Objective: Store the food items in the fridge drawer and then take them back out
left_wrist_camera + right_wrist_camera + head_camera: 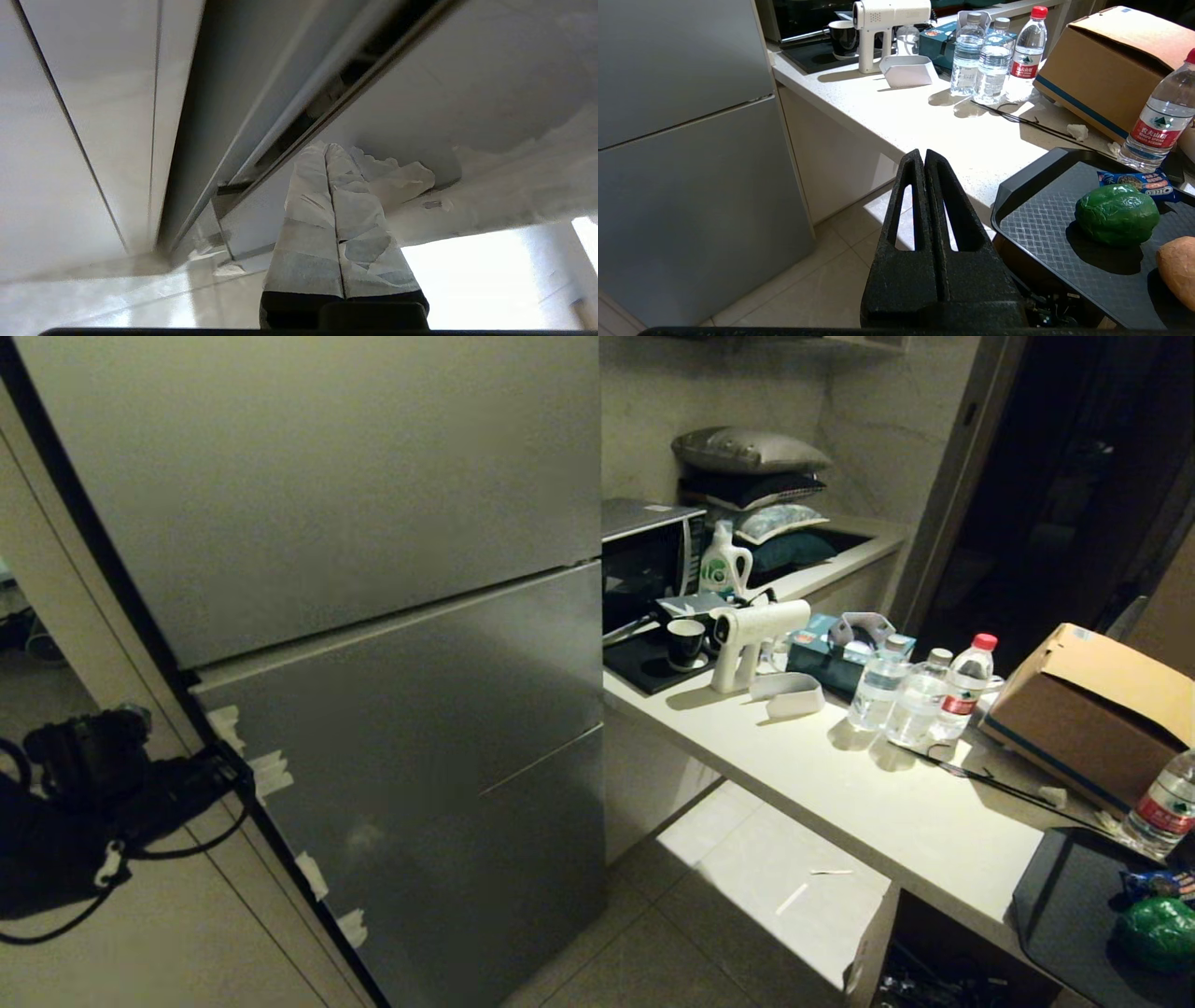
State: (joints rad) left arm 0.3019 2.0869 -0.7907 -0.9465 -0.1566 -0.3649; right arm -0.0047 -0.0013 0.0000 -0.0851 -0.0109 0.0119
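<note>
Fridge (373, 616) fills the left of the head view, grey, every door closed, with bits of pale tape along its left edge; the fridge drawer is out of sight behind those doors. Beside it runs a pale desk (840, 784) carrying a microwave (649, 555), a cardboard box (1092, 709) and a black tray (1045, 224) at the near corner. Three water bottles (920, 695) stand together mid-desk, a fourth bottle (1157, 121) just beside the tray. A white spray gun (747, 635) stands near a dark cup (686, 642).

On the tray lie the food items: the green bell pepper (1116, 213), the tan-orange lump (1178, 270) close beside it, and a blue snack packet (1134, 182) behind them.

The left hand (327, 149), fingers wrapped in pale tape, is pressed closed with its tips at the seam along the fridge door's edge, next to a scrap of tape. The right hand (923, 156), black, hangs closed and empty over the floor, near the tray's corner.
</note>
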